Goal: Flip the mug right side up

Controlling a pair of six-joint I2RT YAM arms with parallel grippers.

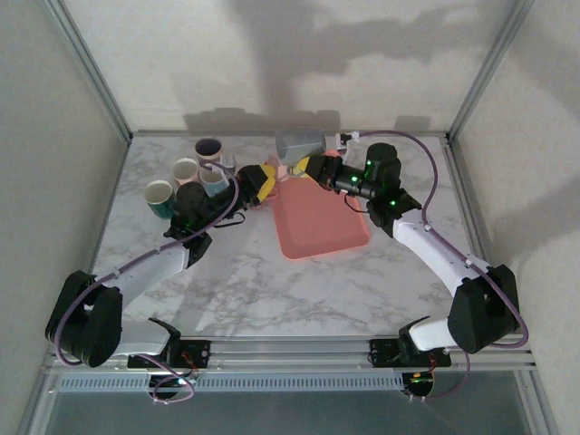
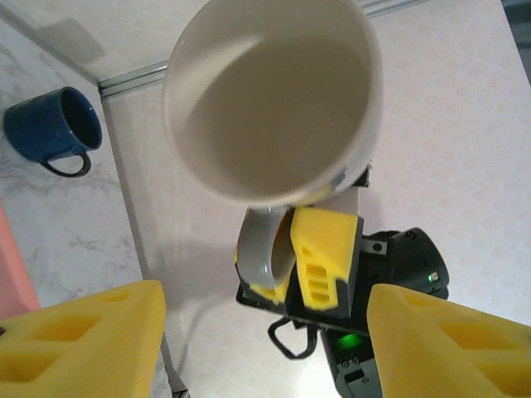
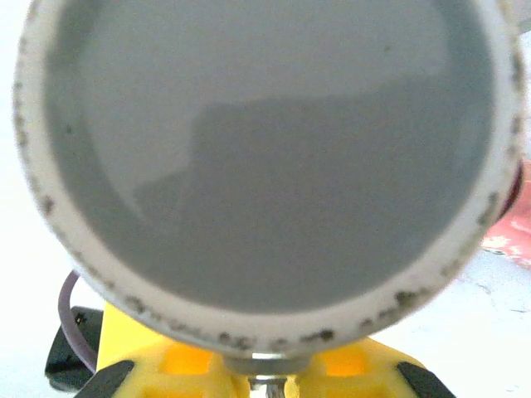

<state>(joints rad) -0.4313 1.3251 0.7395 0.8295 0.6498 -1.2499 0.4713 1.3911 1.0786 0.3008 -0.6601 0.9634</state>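
I have the mug [image 1: 301, 145] aloft at 12 o'clock of the tray [image 1: 317, 227], its mouth tipped toward 8 o'clock. The right gripper [image 2: 294, 257] is clamped on its handle. The left gripper [image 1: 263, 184] gapes empty below. By my judgement, uprighting and setting down remain.

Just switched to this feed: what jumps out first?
A grey mug hangs in the air near the far end of the pink tray, the right claw shut on its handle. The left claw, open, faces its mouth from close by, and a cluster of mugs stands at the table's far left.
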